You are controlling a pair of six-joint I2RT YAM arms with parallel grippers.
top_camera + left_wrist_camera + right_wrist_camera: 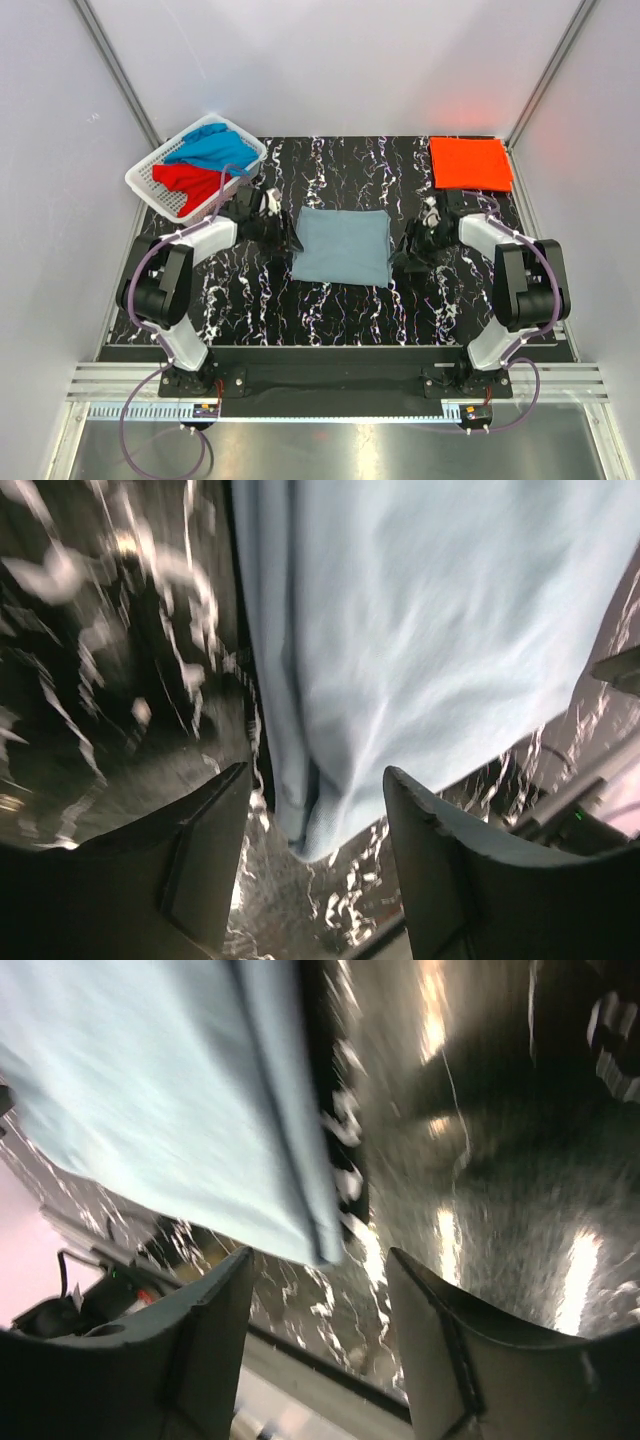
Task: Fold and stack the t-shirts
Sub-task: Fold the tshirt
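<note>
Left hand (292,240): fingers spread, nothing between them. It sits low over the bench (330,320), just beside the left edge of the grey-blue shirt (342,246). In its wrist view we see the shirt's near-left corner lying flat just ahead of the gap, layered edges showing, not pinched.

Far left, behind that arm: a white basket (150,187) holding a bright blue shirt (215,150) and a red shirt (188,180), both bunched and unfolded.

Centre: the grey-blue shirt is folded to a neat, nearly square pad, slightly wider across than deep. Its side edges run away from the arms. It lies between the two hands, to the right of the left one and to the left of the right one. Each hand is about equally close to its own edge.

Right hand (405,255): also spread and empty, just beside the shirt's right edge. Its wrist view shows the near-right corner just off the fingers, resting on the bench.

Far right corner: an orange shirt (470,163), folded flat, well apart from the grey-blue one and beyond the right arm.

Our reading: the fold looks done or nearly so, and the pad should go right and away, onto the orange one. The right arm is nearer that spot. We judge both hands should take their side edges together, or the layers may slip open.
</note>
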